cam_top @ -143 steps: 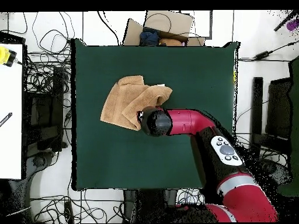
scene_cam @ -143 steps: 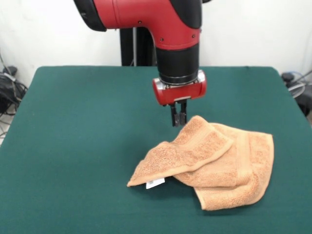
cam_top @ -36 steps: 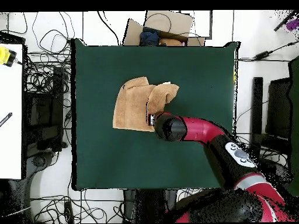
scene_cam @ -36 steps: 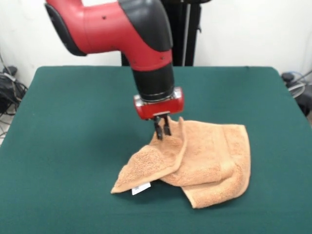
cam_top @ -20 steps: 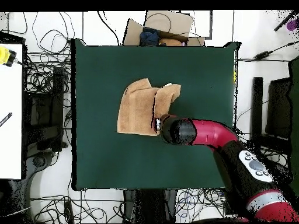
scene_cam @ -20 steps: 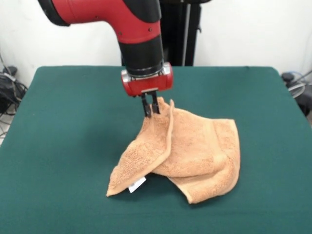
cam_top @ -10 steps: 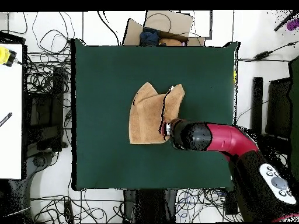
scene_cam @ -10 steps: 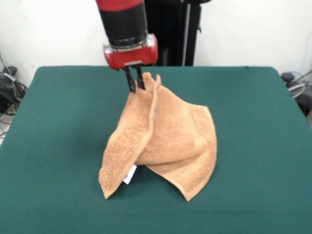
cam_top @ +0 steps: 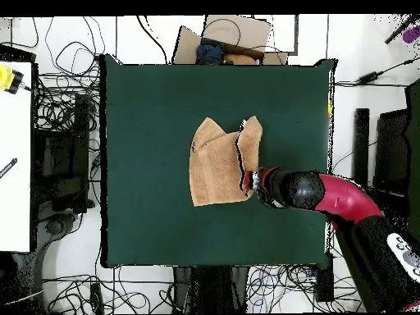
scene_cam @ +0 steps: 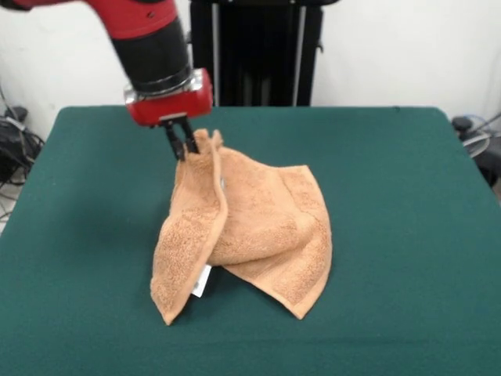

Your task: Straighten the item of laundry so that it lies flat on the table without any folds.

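The item of laundry [scene_cam: 250, 219] [cam_top: 217, 164] is an orange-tan towel, still doubled over in folds, with a small white tag [scene_cam: 201, 282] near its lower left flap. My gripper [scene_cam: 185, 141] is shut on the towel's upper corner and holds that corner lifted above the table [scene_cam: 391, 196] [cam_top: 148, 107], left of centre in the front view. The rest of the towel hangs down from the corner and rests on the green top. In the overhead view the arm's head [cam_top: 283, 187] covers the grip itself, at the towel's right edge.
Cables and equipment lie on the floor around the table in the overhead view [cam_top: 57, 107]. A cardboard box [cam_top: 234, 37] sits beyond the table's top edge. A white surface [cam_top: 15, 156] stands to the left.
The gripper has carried the towel's corner leftward in the front view and slightly higher. The towel has followed, dragged across the table with its flaps hanging.
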Controlling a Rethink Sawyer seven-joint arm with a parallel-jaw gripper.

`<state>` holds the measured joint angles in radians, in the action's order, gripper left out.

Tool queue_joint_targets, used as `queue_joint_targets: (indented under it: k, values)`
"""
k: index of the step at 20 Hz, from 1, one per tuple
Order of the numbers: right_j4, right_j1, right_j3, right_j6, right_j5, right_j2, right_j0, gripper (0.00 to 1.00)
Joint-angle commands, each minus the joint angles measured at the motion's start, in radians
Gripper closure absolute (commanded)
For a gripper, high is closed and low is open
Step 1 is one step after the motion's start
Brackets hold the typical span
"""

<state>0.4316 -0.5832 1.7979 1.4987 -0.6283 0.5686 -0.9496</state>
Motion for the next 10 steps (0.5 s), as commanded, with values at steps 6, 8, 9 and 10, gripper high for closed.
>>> queue_joint_targets:
  k: [6, 8, 9, 10]
  values:
    - [0.143, 0.153, -0.072, -0.304, -0.025, 0.102, -0.067, 1.00]
    - [0.139, 0.099, -0.035, -0.273, -0.022, 0.107, -0.062, 1.00]
    - [0.131, 0.072, -0.018, -0.260, -0.026, 0.110, -0.057, 1.00]
    - [0.121, 0.050, -0.005, -0.252, -0.034, 0.112, -0.054, 1.00]
